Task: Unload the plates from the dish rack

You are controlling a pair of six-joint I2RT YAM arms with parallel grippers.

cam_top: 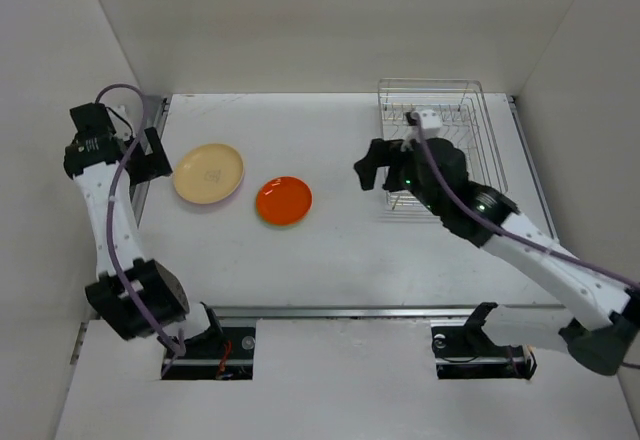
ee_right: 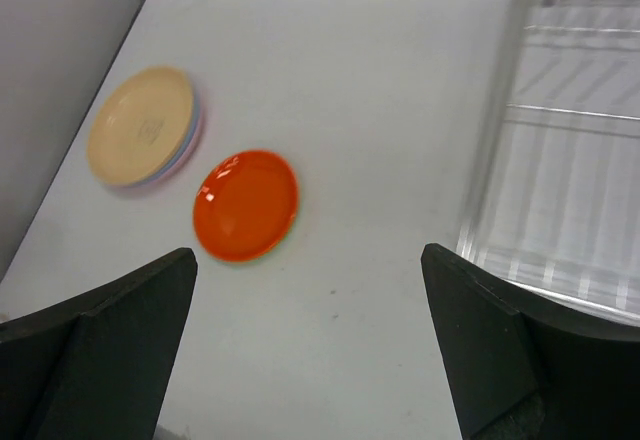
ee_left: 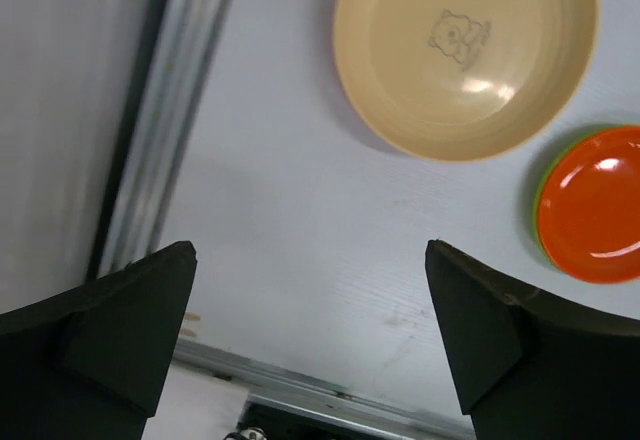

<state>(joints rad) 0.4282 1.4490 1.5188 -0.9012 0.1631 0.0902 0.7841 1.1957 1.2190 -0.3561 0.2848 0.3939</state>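
Note:
A cream-yellow plate (cam_top: 208, 173) lies on the table at the left, on top of a blue and a pink plate whose rims show in the right wrist view (ee_right: 196, 128). An orange-red plate (cam_top: 284, 200) lies right of it on a lime green plate (ee_left: 541, 188). The silver wire dish rack (cam_top: 445, 120) stands at the back right and holds no plates. My left gripper (cam_top: 150, 155) is open and empty, just left of the cream-yellow plate (ee_left: 465, 55). My right gripper (cam_top: 372, 170) is open and empty, above the table beside the rack's left edge (ee_right: 560, 160).
A metal rail (ee_left: 165, 130) runs along the table's left edge by the side wall. White walls close in the back and both sides. A metal strip (cam_top: 340, 312) marks the near edge.

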